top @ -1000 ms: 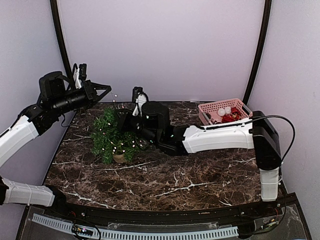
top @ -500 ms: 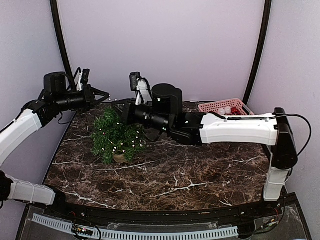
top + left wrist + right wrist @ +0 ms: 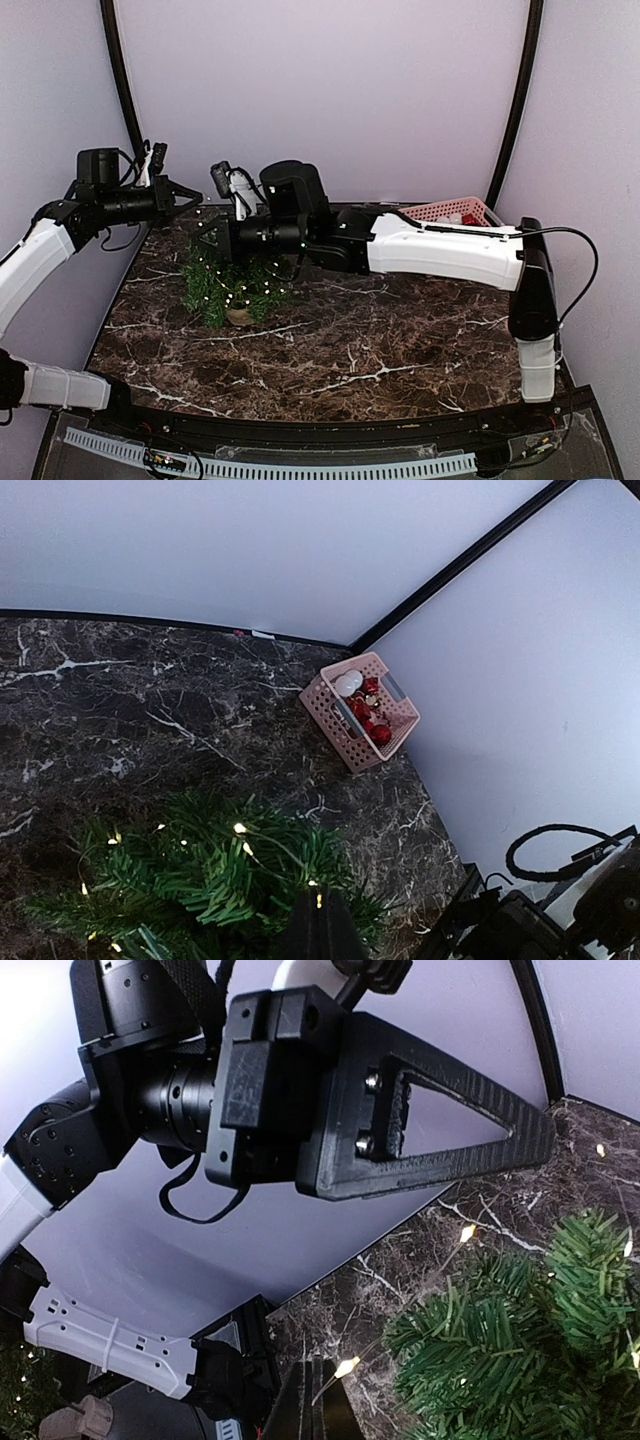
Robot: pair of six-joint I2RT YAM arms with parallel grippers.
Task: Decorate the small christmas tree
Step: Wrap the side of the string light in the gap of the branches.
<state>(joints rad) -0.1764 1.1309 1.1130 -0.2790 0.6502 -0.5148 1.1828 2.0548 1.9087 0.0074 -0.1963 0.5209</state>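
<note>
Left gripper (image 3: 195, 198): jaws clenched; a lit bulb on a fine wire shows at their tips. It hovers just left of the crown of the small christmas tree (image 3: 228, 281) and above it, pointing right toward the crown.
Small christmas tree: stands on the marble table (image 3: 380, 350). Its pot is at the near side and its long axis runs roughly upright, appearing to lean back and left. The white lights are lit.
Tree from the left jaws: below and slightly right, as the left wrist view shows the branches directly under the fingertips.
Right gripper (image 3: 203, 238): jaws clenched and low over the tree's crown, closer to the foliage than the left gripper.
Light wire: a lit bulb (image 3: 347, 1366) on a fine wire sits just beside the right fingertips. Whether the wire is pinched cannot be determined.
Gripper-to-gripper: the two tips are near each other above the crown, at about the same height.
Pink basket (image 3: 430, 209): well right of the tree at the back, holding red and white ornaments.
Assessment: the right arm is nearer the tree. Any ornament fetch lies far to the tree's right.
</note>
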